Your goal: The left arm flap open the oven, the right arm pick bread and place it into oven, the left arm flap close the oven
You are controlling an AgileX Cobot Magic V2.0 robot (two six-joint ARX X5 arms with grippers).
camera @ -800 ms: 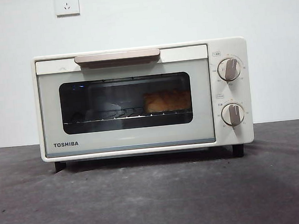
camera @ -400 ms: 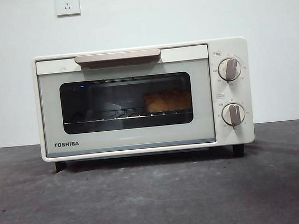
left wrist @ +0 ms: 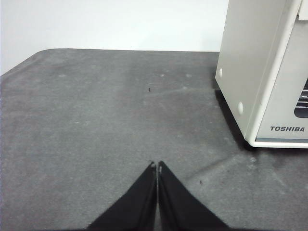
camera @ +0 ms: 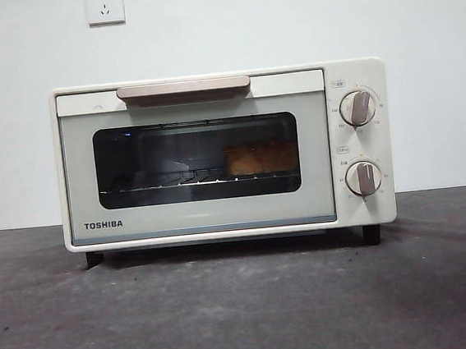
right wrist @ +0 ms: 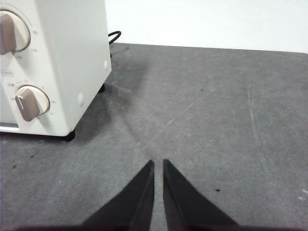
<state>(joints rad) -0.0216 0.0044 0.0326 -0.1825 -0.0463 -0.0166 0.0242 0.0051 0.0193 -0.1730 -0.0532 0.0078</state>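
Observation:
The cream-white TOSHIBA oven [camera: 223,155] stands mid-table with its door closed and its beige handle [camera: 183,88] at the top. Through the dark glass I see the golden bread [camera: 260,157] lying on the wire rack, toward the knob side. My left gripper [left wrist: 156,166] is shut and empty, hovering over bare table off the oven's [left wrist: 262,72] door-side corner. Off the other side, by the two knobs, my right gripper [right wrist: 158,163] is also shut and empty, well clear of the oven [right wrist: 57,62]. Neither arm shows in the front view.
Dark grey table surface [camera: 246,305] stretches in front of and to both sides of the oven. A black power cable [right wrist: 113,35] trails behind the oven's knob side. White wall with two sockets [camera: 104,5] stands behind.

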